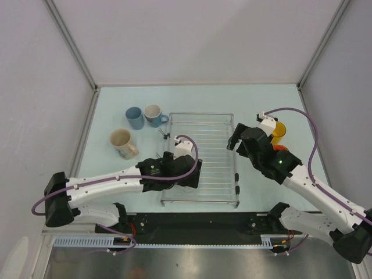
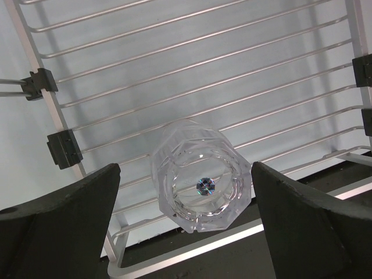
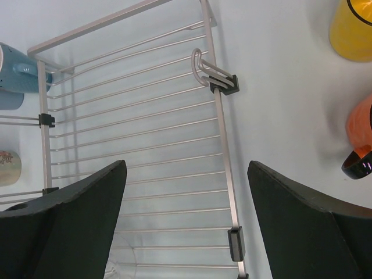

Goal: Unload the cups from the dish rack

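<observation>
The silver wire dish rack point(image 1: 215, 131) lies in the middle of the table. A small clear glass point(image 2: 200, 177) stands on the rack's bars point(image 2: 52, 113), near the rack's front edge. My left gripper point(image 2: 186, 197) hangs over it, open, with one dark finger point(image 2: 64, 226) on each side and gaps between pads and glass. From above, the left gripper point(image 1: 186, 171) covers the glass. My right gripper point(image 1: 238, 139) hovers open over the rack's right rail point(image 3: 224, 145), holding nothing.
Two light blue cups point(image 1: 134, 118) point(image 1: 154, 114) and a beige cup point(image 1: 122, 143) stand on the table left of the rack. A yellow cup point(image 1: 279, 131) and an orange mug point(image 3: 360, 136) stand to its right, close beside the right arm.
</observation>
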You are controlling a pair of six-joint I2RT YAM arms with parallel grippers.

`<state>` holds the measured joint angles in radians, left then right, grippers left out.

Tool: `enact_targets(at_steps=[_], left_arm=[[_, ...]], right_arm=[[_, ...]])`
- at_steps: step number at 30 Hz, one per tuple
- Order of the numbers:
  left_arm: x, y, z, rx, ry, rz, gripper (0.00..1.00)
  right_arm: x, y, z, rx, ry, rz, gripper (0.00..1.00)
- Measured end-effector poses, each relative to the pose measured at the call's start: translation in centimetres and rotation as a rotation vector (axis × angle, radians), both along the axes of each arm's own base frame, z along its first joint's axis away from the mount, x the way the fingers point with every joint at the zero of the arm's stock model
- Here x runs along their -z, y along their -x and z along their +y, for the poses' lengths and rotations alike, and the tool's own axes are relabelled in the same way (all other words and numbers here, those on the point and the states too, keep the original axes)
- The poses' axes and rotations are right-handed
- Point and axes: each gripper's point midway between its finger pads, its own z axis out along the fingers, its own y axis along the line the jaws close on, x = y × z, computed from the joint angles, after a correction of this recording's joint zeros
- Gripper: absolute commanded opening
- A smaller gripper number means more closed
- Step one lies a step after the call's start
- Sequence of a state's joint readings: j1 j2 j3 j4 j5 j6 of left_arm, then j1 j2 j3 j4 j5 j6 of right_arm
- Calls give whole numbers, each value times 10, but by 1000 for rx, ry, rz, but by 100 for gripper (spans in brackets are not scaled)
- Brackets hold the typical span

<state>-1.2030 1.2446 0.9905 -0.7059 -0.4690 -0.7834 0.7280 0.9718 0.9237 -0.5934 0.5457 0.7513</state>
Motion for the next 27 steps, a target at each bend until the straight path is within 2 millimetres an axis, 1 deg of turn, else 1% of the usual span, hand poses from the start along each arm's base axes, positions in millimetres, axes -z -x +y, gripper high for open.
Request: enact_targets(at_steps=[5, 11, 16, 19, 20, 22, 23, 25, 26, 27], left_arm=[[8, 5, -4, -1, -16, 18, 100], [21, 4, -4, -6, -59, 30, 100], [27, 3, -10, 1, -76, 41, 100], [31, 3, -11, 6, -86, 45, 97], [31, 3, -11, 7, -87, 46, 93], [31, 4, -12, 8, -87, 47, 88], [31, 3, -12, 8, -86, 46, 82], [31, 4, -13, 11, -83, 47, 74], [31, 3, -13, 14, -83, 46, 65], [31, 4, -13, 16, -82, 46, 59]], right_arm=[[-3, 1, 0, -2, -7, -9, 90], [-4, 2, 0, -2, -7, -12, 90], [-3, 2, 0, -2, -4, -11, 90], [-2, 2, 0, -3, -2, -10, 89], [-2, 2, 0, -3, -2, -9, 89], [-1, 2, 0, -3, -1, -8, 89], [-1, 2, 0, -3, -1, -7, 89], [0, 2, 0, -3, 0, -6, 89], [1, 2, 0, -3, 1, -5, 89], [1, 2, 0, -4, 1, -5, 89]])
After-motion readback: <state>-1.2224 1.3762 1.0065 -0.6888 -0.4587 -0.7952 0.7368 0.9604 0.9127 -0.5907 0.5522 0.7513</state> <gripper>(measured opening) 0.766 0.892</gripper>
